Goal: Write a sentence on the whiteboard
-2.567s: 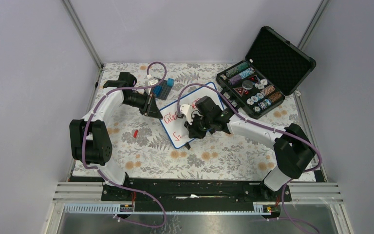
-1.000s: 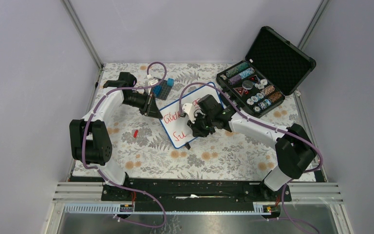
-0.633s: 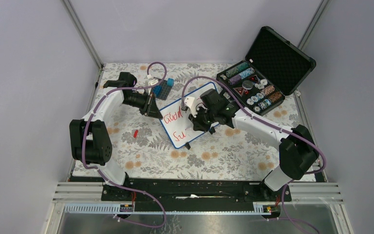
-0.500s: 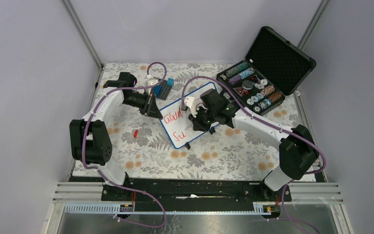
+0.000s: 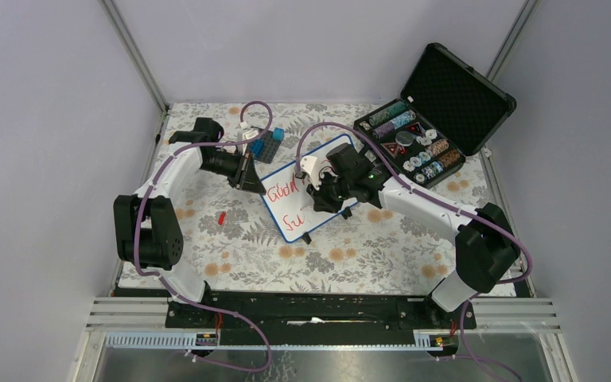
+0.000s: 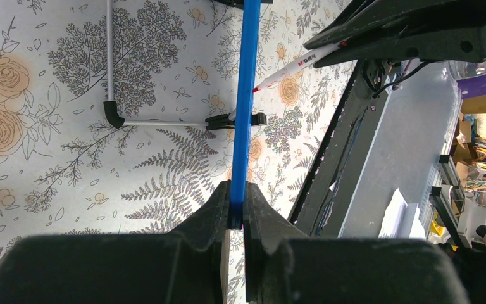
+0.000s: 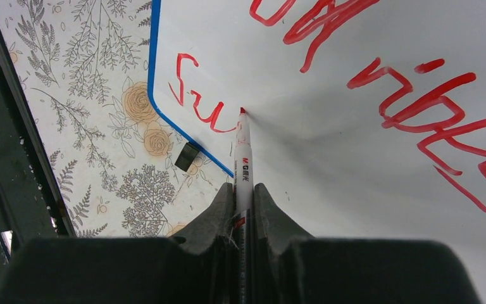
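The whiteboard, white with a blue rim, stands tilted on the floral cloth at mid-table. My left gripper is shut on its upper-left edge; in the left wrist view the blue rim runs edge-on out of the gripper. My right gripper is shut on a white marker. The marker's red tip touches the whiteboard just right of the letters "Su". The sentence is in red, with a first line above and "Su" on the second line.
An open black case of poker chips lies at the back right. Blue blocks sit behind the left gripper. A small red piece lies on the cloth to the left of the board. Two black feet show below the board's lower rim.
The right gripper has moved up and to the right with the marker. "Su" now shows in full. The left arm has stayed still.
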### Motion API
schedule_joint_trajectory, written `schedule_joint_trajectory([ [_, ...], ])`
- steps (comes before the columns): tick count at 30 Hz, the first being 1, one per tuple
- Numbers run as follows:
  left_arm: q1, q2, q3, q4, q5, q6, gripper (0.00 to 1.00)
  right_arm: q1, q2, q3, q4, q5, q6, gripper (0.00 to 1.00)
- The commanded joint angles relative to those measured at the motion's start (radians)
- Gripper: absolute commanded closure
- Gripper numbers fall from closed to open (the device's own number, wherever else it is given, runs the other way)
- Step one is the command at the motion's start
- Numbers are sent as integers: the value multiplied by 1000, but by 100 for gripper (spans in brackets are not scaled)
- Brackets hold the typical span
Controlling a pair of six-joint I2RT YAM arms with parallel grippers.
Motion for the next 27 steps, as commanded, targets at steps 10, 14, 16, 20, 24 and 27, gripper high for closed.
schedule_joint_trajectory([
  [10,-10,1,3,13,-10,7,100,-20,-32,-66,9,17,-21,100],
  [14,-10,2,4,13,-9,5,100,-16,-28,-87,10,1,-18,100],
  [16,-10,3,6,13,-9,5,100,-9,-24,-89,9,-2,-19,100],
  [20,-10,3,3,13,-7,5,100,-6,-18,-66,11,3,-14,100],
  [24,-9,2,4,13,-8,4,100,-7,-11,-27,11,5,-4,100],
  [27,-10,0,3,13,-10,4,100,-16,-3,-3,10,8,0,100],
])
